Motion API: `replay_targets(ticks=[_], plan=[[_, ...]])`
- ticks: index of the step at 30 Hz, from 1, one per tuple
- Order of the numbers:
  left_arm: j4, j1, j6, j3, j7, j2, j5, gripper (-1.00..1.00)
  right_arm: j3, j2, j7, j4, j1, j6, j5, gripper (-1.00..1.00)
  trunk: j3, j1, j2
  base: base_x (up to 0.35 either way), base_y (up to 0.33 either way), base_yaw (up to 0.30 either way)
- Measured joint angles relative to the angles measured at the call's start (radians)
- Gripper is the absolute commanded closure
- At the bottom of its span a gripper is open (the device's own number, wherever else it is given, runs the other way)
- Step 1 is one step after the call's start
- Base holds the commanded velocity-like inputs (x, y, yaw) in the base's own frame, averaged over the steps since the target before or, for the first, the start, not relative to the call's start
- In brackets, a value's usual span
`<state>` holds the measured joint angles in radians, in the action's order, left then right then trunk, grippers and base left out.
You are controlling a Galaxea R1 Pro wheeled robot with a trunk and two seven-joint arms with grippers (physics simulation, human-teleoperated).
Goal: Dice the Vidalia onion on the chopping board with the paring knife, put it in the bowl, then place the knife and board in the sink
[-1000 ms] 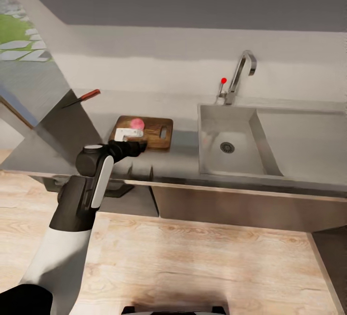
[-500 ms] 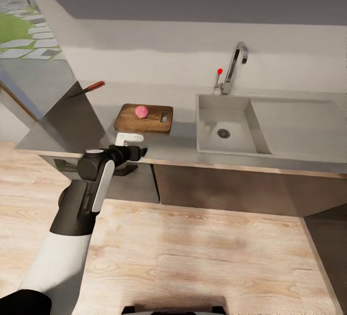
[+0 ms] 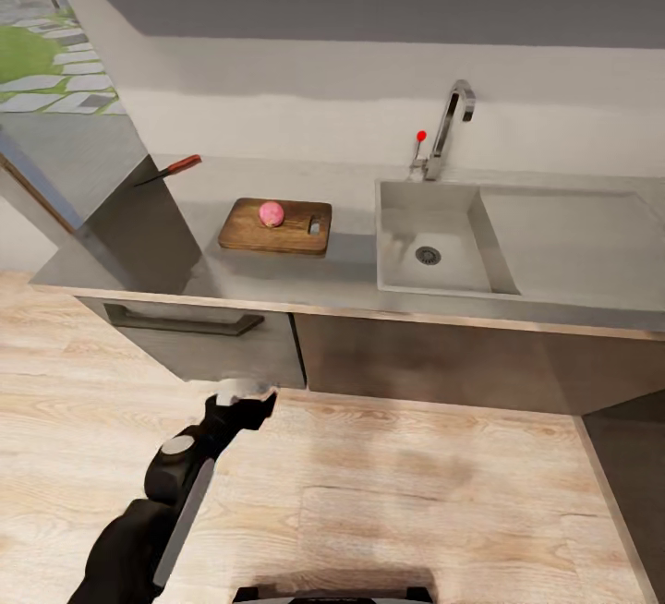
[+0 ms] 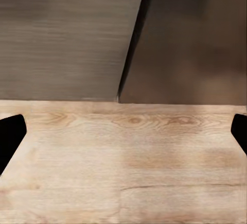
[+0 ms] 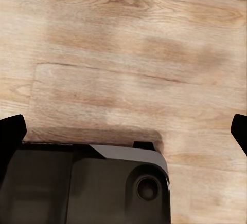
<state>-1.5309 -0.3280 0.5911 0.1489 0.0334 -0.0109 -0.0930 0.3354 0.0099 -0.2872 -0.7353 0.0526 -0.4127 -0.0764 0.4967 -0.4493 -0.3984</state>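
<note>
Head view: the Vidalia onion (image 3: pixel 271 213) sits whole on the wooden chopping board (image 3: pixel 294 236), on the countertop (image 3: pixel 277 276) between the corner and the sink (image 3: pixel 406 216)
Paring knife: red-handled, lying on the counter at the far left corner (image 3: pixel 169 170), well apart from the board
Sink: basin looks bare, drain visible, faucet (image 3: pixel 450 124) behind it
Bowl: I cannot find it in these pictures
Left gripper: hangs low in front of the drawer (image 3: pixel 185 332), over the wooden floor (image 3: pixel 416 493), well below counter height (image 3: pixel 242 398)
Left fingers: the left wrist view shows dark tips at the two side edges (image 4: pixel 11 136), so they stand wide apart with nothing between them
Right fingers: the right wrist view shows the tips far apart at its edges (image 5: pixel 12 131), holding nothing, above the robot's dark base (image 5: pixel 87 188)
Step in hand: onion appears already out of the sink; fetching the knife seems next
Risk, reach: the knife lies deep in the corner, so a stretch from this stance may fall short or clip the counter edge
Risk, grasp: the flat knife may slide or spin away if pinched off-centre on its handle
Risk, onion: round and loose on the board, it could roll off if the arm brushes the board on the way up
</note>
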Motion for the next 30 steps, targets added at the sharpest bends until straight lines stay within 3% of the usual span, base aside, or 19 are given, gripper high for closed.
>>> replay_targets(ticks=[3, 8, 11, 15, 19, 23, 27, 30], plan=[[0.001, 0.085, -0.09, -0.001, -0.001, 0.025, 0.0, -1.0, 0.0, 0.0, 0.0, 0.0, 0.0, 0.0, 0.0, -1.0, 0.0, 0.0, 0.0, 0.0, 0.0, 0.0], [0.005, 0.272, -0.296, -0.002, -0.001, 0.063, 0.0, -1.0, 0.0, 0.0, 0.0, 0.0, 0.0, -0.001, 0.0, -1.0, 0.0, 0.0, 0.0, 0.0, 0.0, 0.0], [0.066, 0.435, -0.524, -0.002, 0.0, 0.085, 0.0, -1.0, 0.0, 0.0, -0.005, -0.001, 0.0, -0.003, 0.001, -1.0, 0.0, 0.0, 0.0, 0.0, 0.0, 0.0], [0.193, 0.52, -0.709, -0.004, 0.001, 0.089, 0.002, -1.0, -0.004, 0.0, -0.009, -0.002, 0.0, -0.011, 0.001, -1.0, 0.0, 0.0, 0.0, 0.0, 0.0, 0.0], [0.268, 0.545, -0.799, -0.006, 0.001, 0.091, 0.003, -1.0, -0.015, 0.0, -0.009, -0.002, 0.001, -0.031, 0.001, -1.0, -0.003, 0.0, 0.0, 0.0, 0.0, 0.0], [0.394, 0.555, -1.002, -0.007, 0.005, 0.093, 0.002, -1.0, -0.027, -0.003, -0.009, -0.003, 0.0, -0.045, 0.001, -1.0, -0.009, 0.0, 0.0, 0.0, 0.0, 0.0], [0.487, 0.555, -1.065, -0.011, 0.006, 0.094, 0.002, -1.0, -0.029, -0.005, -0.009, -0.003, 0.0, -0.047, 0.001, -1.0, -0.015, 0.0, 0.0, 0.0, 0.0, 0.0], [0.52, 0.555, -1.076, -0.013, 0.007, 0.093, 0.002, -1.0, -0.03, -0.007, -0.009, -0.002, 0.0, -0.047, 0.001, -1.0, -0.019, 0.0, 0.0, 0.0, 0.0, 0.0]])
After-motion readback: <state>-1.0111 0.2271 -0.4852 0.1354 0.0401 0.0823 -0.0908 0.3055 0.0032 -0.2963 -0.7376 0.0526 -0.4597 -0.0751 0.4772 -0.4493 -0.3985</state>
